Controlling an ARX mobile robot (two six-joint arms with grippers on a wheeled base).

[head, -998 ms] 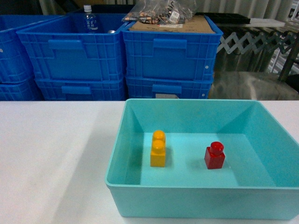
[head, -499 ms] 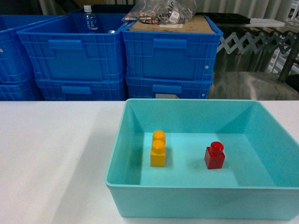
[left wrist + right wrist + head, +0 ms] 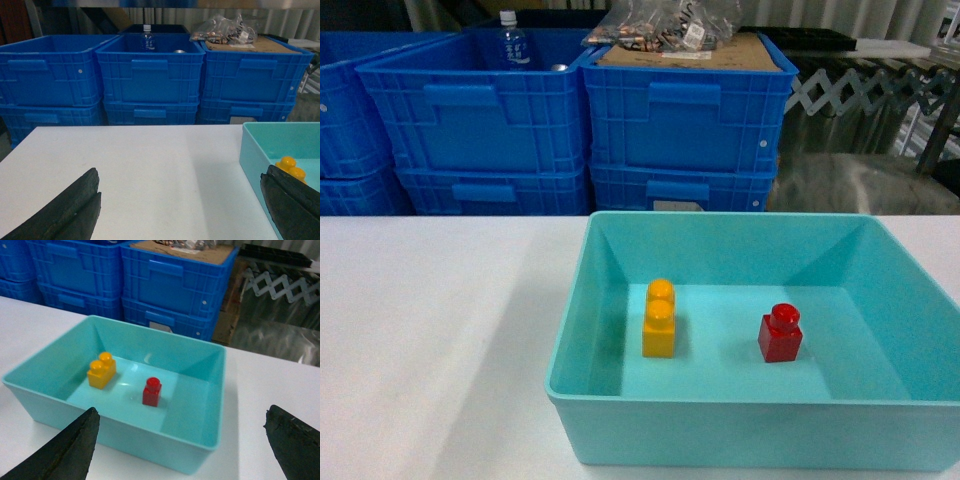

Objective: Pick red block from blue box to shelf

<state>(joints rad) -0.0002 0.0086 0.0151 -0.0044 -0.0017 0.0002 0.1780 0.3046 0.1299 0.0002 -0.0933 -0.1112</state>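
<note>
the red block (image 3: 780, 334) sits right of centre in the blue box (image 3: 620, 262), untouched. being light, stiff and glossy, it is best pinched across flat sides. both grippers are spread apart.

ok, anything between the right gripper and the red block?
Nothing visible. The right gripper is open, still short of the near wall of the blue box; the red block stands alone on the floor, apart from the orange brick to its left.
</note>
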